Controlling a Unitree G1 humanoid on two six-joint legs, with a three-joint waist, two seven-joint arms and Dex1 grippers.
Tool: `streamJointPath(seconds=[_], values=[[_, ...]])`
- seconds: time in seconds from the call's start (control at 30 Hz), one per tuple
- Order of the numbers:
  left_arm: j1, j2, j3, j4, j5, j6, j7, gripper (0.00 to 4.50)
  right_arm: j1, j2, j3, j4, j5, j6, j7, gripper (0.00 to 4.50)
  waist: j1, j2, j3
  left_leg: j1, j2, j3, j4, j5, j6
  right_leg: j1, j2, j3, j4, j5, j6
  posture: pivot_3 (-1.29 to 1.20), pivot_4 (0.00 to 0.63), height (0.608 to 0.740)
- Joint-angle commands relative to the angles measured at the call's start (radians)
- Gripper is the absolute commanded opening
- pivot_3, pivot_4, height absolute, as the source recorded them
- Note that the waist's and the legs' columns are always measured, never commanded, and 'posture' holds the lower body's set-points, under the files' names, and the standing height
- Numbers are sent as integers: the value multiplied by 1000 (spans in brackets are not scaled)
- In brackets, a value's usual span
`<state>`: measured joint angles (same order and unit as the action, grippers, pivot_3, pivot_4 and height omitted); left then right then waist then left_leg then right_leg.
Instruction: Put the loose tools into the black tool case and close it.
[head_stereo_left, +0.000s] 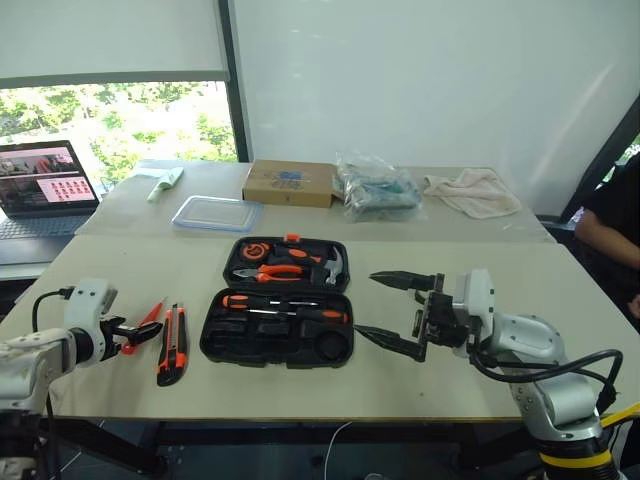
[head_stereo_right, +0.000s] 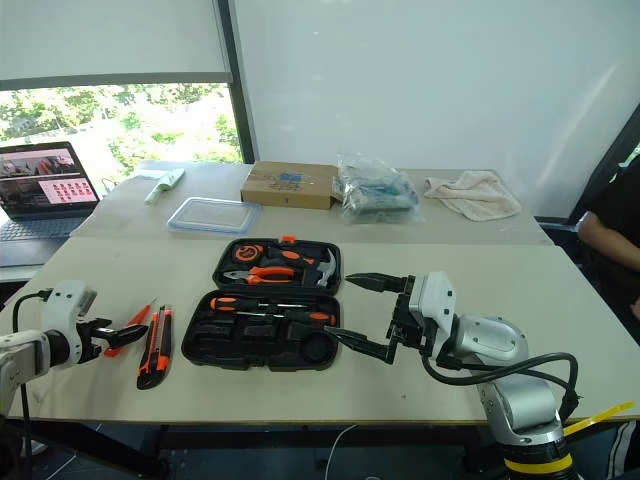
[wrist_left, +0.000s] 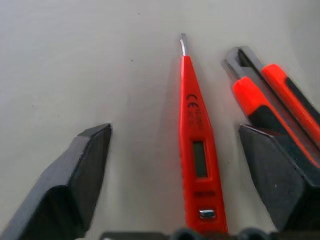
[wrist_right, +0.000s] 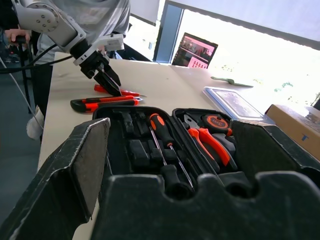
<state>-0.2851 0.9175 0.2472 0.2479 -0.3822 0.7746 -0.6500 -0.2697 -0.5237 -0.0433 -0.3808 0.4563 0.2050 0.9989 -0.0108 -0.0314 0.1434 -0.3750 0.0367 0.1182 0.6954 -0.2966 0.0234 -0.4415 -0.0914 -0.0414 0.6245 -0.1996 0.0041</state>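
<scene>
Straddling the small orange screwdriver (wrist_left: 196, 150) near the table's (head_stereo_left: 120, 250) left edge, my left gripper (head_stereo_left: 143, 330) is spread, empty. Risk: a finger (wrist_left: 280, 175) snags the utility knife (head_stereo_left: 173, 345) lying just beside it. Black tool case (head_stereo_left: 278, 300) lies open mid-table. My right gripper (head_stereo_left: 388, 310) hovers unclenched, holding nothing, beside the case's right edge.

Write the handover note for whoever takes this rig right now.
Left gripper: open, straddling the small orange screwdriver on the table, not yet gripping.
Right gripper: open, holding nothing, beside the right side of the black tool case.
Case: open on the table; two long screwdrivers sit in their slots.
Utility knife: loose on the table, beside the small screwdriver.
Left: small screwdriver in, knife in, close the case.
</scene>
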Motion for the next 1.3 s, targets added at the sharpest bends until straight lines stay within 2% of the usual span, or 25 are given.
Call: streamJointPath(seconds=[0.03, 0.23, 0.27, 0.33, 0.43, 0.5, 0.57, 0.63, 0.77, 0.9, 1.03, 1.3], values=[[-8, -4, -29, 31, 12, 28, -36, 2666, -4, -15, -16, -42, 29, -1, -15, 4500, 0, 0, 0, 0, -1, 0, 0, 0, 1, 1, -1, 0, -1, 0, 1, 0, 150, 740], [4, 6, 43, 83, -3, -41, -94, 667, 14, -27, -28, -52, 28, -5, -29, 4500, 1, 0, 0, 2, -2, 0, 1, -2, 3, 1, -4, 1, -2, -2, 3, 0, 150, 740], [1, 3, 70, 87, -19, -92, -127, 490, 17, -31, -31, -53, 30, -4, -30, 4500, 1, 0, 0, 2, -2, 0, 1, -2, 3, 1, -4, 1, -2, -2, 3, 0, 150, 740], [-12, 1, 108, 96, -42, -175, -185, 490, 22, -38, -36, -57, 33, -3, -31, 4500, 1, -1, 0, 1, -2, 0, 1, -2, 3, 1, -4, 1, -2, -2, 3, 0, 150, 740], [-52, 27, 92, 25, -103, -351, -455, 490, 44, -69, -65, -75, 51, 11, -26, 4500, 4, -5, 3, 0, -1, 0, 1, -1, 3, 0, -4, 0, -2, -2, 2, 0, 150, 740], [-81, 60, 3, -36, -86, -411, -603, 490, 60, -93, -88, -85, 69, 22, -25, 4500, 16, -6, 3, -1, -1, -1, 3, -2, 3, 0, -4, -1, -2, -2, 2, 0, 150, 740], [-161, 48, -84, -80, -81, -390, -660, 490, 78, -115, -102, -87, 78, 24, -21, 4500, 26, -5, 3, -3, -1, -1, 5, -2, 3, 0, -5, -2, -2, -2, 2, 0, 150, 740], [-249, 20, -215, -113, -12, -455, -738, 490, 91, -129, -108, -86, 81, 23, -20, 4500, 31, -5, 3, -4, -3, -1, 8, -3, 5, 1, -5, -2, -2, -2, 3, 0, 150, 740], [-384, -57, -424, -50, 171, -588, -775, 490, 102, -135, -99, -99, 81, 24, -32, 4500, 27, -5, 4, -4, -4, 0, 9, -3, 6, 3, -3, -1, -2, -1, 4, 0, 150, 740], [-483, -146, -531, 85, 294, -704, -763, 490, 116, -133, -93, -127, 81, 31, -49, 4500, 17, -6, 4, -5, -3, -2, 10, -3, 6, 2, 0, 0, -2, -1, 4, 0, 150, 740], [-543, -176, -571, 198, 370, -780, -753, 490, 132, -137, -100, -152, 82, 36, -69, 4500, 11, -6, 4, -6, -3, -3, 10, -4, 8, 0, 0, 0, -2, -1, 4, 0, 150, 740], [-562, -172, -569, 273, 397, -844, -796, 490, 156, -133, -101, -174, 77, 38, -99, 4500, 21, -6, 4, -10, -3, -4, 19, -10, 18, 1, -2, -1, -1, -1, 7, 0, 150, 740]])
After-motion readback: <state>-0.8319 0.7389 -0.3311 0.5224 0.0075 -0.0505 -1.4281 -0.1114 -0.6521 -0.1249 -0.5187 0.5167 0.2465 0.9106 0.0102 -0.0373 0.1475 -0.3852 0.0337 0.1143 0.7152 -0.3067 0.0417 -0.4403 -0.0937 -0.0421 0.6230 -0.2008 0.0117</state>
